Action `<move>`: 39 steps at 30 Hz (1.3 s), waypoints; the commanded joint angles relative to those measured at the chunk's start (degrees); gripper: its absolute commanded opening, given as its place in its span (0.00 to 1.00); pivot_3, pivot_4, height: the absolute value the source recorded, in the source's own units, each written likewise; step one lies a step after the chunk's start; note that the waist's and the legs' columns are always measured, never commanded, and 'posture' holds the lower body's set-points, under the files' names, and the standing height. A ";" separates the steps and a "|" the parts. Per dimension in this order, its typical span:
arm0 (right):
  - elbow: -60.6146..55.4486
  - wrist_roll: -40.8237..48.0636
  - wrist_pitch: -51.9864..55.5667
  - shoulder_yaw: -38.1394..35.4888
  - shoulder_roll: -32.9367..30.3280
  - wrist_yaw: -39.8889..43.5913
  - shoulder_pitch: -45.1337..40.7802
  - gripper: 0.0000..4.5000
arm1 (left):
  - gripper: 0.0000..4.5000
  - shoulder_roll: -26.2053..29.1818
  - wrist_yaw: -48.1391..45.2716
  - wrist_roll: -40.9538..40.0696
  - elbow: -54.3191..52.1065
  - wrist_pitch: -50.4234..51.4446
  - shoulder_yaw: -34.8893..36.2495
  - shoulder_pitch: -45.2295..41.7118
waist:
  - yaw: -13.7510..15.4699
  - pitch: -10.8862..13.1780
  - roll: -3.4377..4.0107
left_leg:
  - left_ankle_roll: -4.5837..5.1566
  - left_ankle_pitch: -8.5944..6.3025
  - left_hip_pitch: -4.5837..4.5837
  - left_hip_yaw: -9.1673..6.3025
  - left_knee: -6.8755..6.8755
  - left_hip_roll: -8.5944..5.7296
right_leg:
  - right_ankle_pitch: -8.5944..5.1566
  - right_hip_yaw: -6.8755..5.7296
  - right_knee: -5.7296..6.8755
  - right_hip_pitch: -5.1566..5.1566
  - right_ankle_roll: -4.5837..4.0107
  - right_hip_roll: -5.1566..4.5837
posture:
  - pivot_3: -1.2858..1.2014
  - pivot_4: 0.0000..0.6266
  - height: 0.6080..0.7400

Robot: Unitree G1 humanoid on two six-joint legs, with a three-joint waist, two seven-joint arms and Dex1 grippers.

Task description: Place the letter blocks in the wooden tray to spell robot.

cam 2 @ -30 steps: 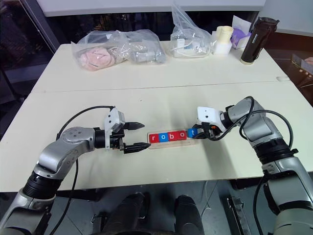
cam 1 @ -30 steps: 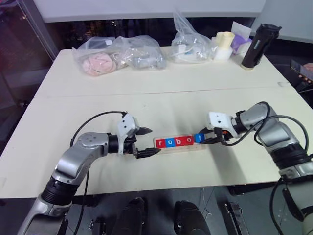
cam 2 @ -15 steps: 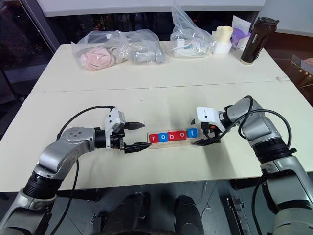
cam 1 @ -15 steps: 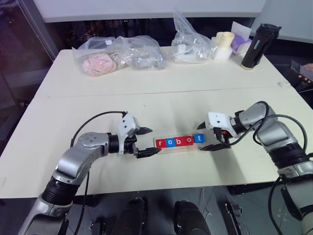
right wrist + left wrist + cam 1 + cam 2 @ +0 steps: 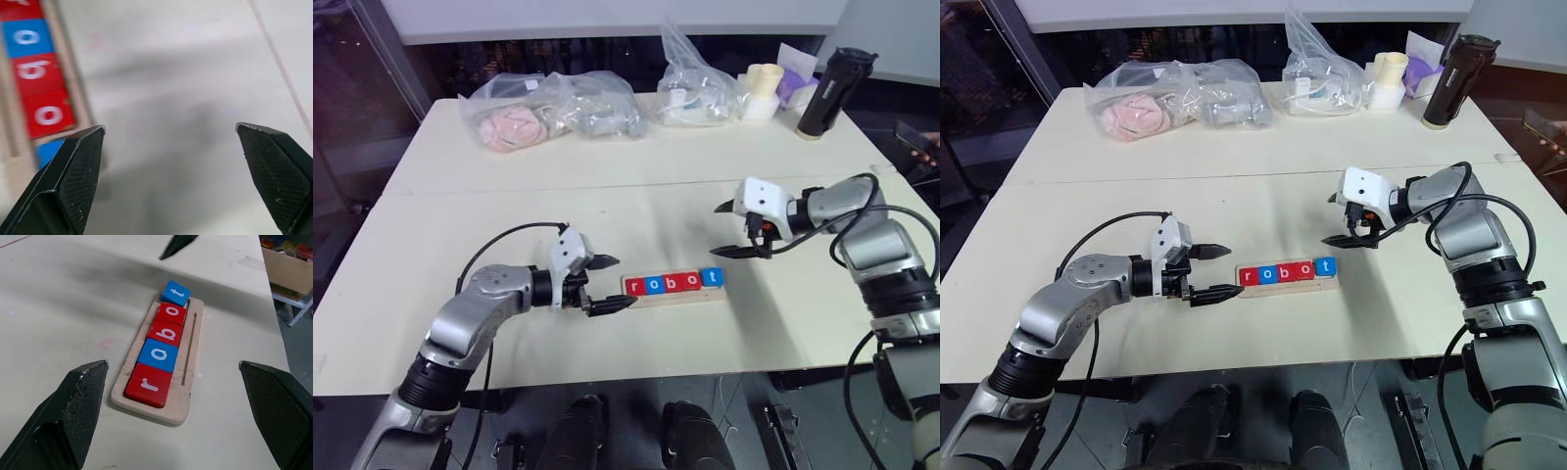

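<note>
The tray (image 5: pixel 674 291) lies on the near table (image 5: pixel 509 215), between my grippers: my left gripper (image 5: pixel 610 283) just left of it, my right gripper (image 5: pixel 732 229) to its far right, apart. In it the blocks (image 5: pixel 672 282) run left to right r, o, b, o, t; the t sits tilted at the right end. Bags (image 5: pixel 548 110) lie far left; a cup (image 5: pixel 762 91) and flask (image 5: pixel 832 91) far right.

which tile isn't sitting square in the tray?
The blue t block, at the end of the wooden tray by the right gripper. It sits skewed over the rim; r, o, b, o lie straight.
</note>
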 commanded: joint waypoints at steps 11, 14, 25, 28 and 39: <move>-0.31 -2.14 -3.48 -1.21 -0.08 -6.60 4.43 0.98 | 1.00 -0.21 -0.53 -0.67 -1.37 -0.33 0.59 -0.68 | -0.25 0.00 0.02 | -0.02 0.02 0.03 0.04 0.00 0.03 | 0.01 0.03 0.08 -0.02 -0.01 0.14 | 0.52 0.24 0.88; -1.89 -1.59 -2.75 -0.98 0.02 -5.83 5.05 0.98 | 1.00 -0.18 -0.56 -0.66 -1.39 -0.33 0.60 -0.70 | -0.17 0.00 0.02 | -0.01 0.02 0.03 0.05 0.01 0.02 | 0.01 0.04 0.07 -0.02 -0.01 0.14 | 0.52 0.24 0.88; -6.58 -0.11 -0.37 -0.87 -0.12 -3.33 7.20 0.98 | 1.00 -0.26 -0.49 -0.65 -1.46 -0.36 0.67 -0.45 | -0.12 0.00 0.02 | -0.01 0.02 0.03 0.04 0.01 0.03 | 0.01 0.04 0.07 -0.01 -0.01 0.14 | 0.52 0.24 0.88; -6.59 -0.23 -0.29 -1.10 0.23 -4.26 7.01 0.98 | 1.00 -0.30 -0.42 -0.71 -1.49 -0.29 0.74 -0.39 | -0.13 0.00 0.02 | -0.01 0.02 0.03 0.04 0.01 0.03 | 0.01 0.04 0.07 -0.02 -0.01 0.14 | 0.52 0.24 0.88; -8.32 -0.03 1.76 -2.98 -0.30 -8.64 7.45 0.98 | 1.00 -0.13 -0.17 -1.13 -2.02 0.11 1.15 0.13 | -0.11 0.00 0.02 | -0.01 0.02 0.03 0.04 0.01 0.03 | 0.01 0.04 0.07 -0.02 -0.01 0.14 | 0.52 0.24 0.88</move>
